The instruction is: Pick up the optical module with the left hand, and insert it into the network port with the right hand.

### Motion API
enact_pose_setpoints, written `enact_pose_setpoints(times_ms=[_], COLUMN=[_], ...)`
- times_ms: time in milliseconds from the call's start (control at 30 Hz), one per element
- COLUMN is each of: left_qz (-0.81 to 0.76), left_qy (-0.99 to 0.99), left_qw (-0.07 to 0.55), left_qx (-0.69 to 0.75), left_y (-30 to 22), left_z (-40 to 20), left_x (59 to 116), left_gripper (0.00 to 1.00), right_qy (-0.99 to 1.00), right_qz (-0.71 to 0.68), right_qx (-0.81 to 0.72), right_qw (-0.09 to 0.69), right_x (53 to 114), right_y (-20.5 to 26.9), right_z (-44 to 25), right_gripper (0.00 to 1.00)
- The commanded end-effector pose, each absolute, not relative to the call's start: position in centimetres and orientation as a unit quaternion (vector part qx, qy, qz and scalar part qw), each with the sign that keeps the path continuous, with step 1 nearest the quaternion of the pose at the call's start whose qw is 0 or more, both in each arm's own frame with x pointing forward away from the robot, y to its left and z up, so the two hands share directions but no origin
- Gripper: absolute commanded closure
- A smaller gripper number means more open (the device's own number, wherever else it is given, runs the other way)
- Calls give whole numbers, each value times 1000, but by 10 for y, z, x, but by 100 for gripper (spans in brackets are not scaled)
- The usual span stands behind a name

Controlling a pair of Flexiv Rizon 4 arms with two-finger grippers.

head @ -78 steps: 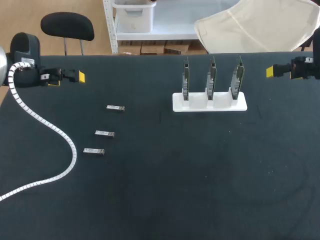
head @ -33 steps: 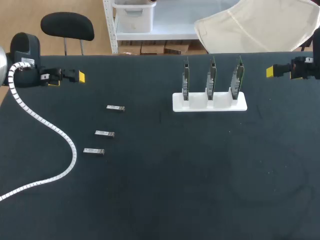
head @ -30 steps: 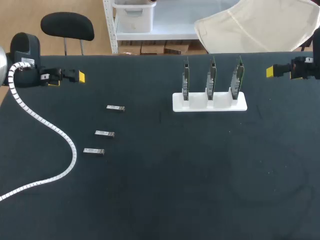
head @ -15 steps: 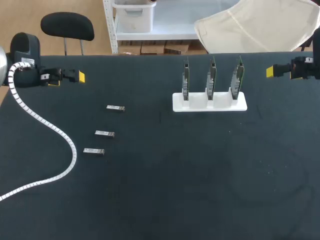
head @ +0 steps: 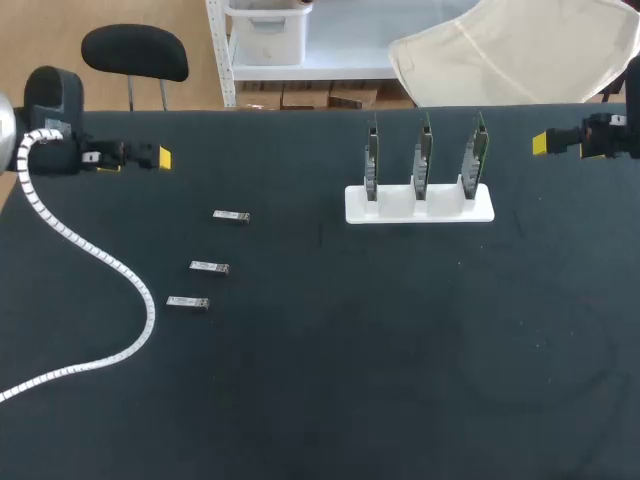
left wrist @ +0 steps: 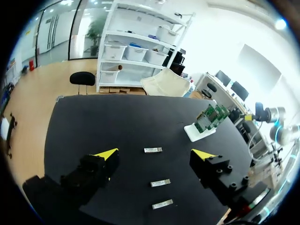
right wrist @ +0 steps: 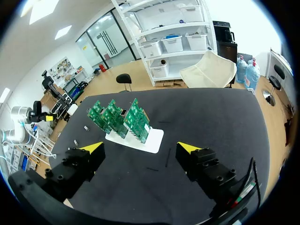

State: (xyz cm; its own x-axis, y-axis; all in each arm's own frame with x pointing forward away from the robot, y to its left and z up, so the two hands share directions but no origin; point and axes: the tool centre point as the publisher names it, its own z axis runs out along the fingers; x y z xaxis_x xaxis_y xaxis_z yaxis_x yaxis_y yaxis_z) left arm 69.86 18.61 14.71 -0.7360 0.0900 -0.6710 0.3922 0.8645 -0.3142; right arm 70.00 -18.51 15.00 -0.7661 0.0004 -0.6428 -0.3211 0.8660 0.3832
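Note:
Three small silver optical modules lie on the black table at the left: one [head: 230,215], one [head: 209,267] and one [head: 187,302]. A white stand [head: 420,212] holds three upright green network boards [head: 424,152] at the back middle. My left gripper [head: 138,158] hovers open at the far left edge, well behind the modules. From the left wrist, the modules [left wrist: 153,150] lie ahead of and below the open left gripper [left wrist: 154,155]. My right gripper [head: 560,145] hangs open at the far right, beside the stand. Through the open right gripper [right wrist: 140,147] the boards [right wrist: 119,117] show ahead.
A white ribbed cable [head: 100,260] trails from my left arm across the table's left side and out of view at the left. The table [head: 400,360] is a black mat. A chair and shelves stand behind its back edge.
My left arm has shifted very slightly and its cable has swung a little. The modules, the stand and the right arm are unchanged.

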Motion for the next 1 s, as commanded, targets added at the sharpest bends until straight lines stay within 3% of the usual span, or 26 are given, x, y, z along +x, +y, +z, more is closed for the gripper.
enact_pose_setpoints(times_ms=[33, 600, 1000], left_qz=[-188, -92, -105], left_qy=[911, 847, 795], left_qw=[321, 192, 123], left_qx=[179, 488, 585], left_y=[189, 218, 200], left_z=[149, 146, 133], left_x=[705, 734, 735], left_gripper=[0, 0, 0], right_qy=[908, 908, 908], right_qz=[243, 243, 243], right_qx=[-88, -88, -88], right_qw=[330, 330, 330], right_x=[700, 700, 700], right_y=[-185, -185, -185], right_z=[150, 150, 150], right_gripper=[0, 0, 0])
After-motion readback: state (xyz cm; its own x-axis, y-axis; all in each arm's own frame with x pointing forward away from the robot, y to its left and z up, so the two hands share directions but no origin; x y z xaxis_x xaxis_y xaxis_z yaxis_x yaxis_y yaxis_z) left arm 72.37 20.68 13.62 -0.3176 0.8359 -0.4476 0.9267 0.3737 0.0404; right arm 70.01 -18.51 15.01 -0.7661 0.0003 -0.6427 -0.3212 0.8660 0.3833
